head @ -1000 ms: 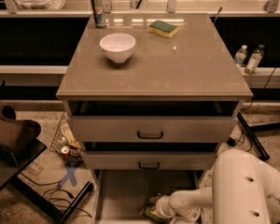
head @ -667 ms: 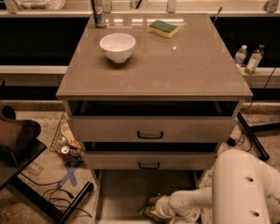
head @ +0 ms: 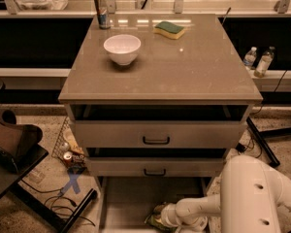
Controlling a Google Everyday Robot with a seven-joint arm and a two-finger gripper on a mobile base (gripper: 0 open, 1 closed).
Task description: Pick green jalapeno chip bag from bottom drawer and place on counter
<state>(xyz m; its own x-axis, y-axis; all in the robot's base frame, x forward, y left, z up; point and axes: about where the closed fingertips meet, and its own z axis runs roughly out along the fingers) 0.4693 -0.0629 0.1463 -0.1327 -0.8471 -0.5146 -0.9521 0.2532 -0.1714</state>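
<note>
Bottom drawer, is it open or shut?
Open: the bottom drawer juts out, floor showing; the pincer is inside it at the green chip bag.

The counter [head: 184,74] is smooth and faintly glossy (lights mirror in it); the arm [head: 257,198] has a white plastic-looking shell, its gripper [head: 160,218] down in the bottom drawer [head: 126,200].

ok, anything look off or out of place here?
Only the floor left of the cabinet: a tilted wire basket with a can and wrappers lying loose. The gripper is down in the bottom drawer at the green jalapeno chip bag.
</note>
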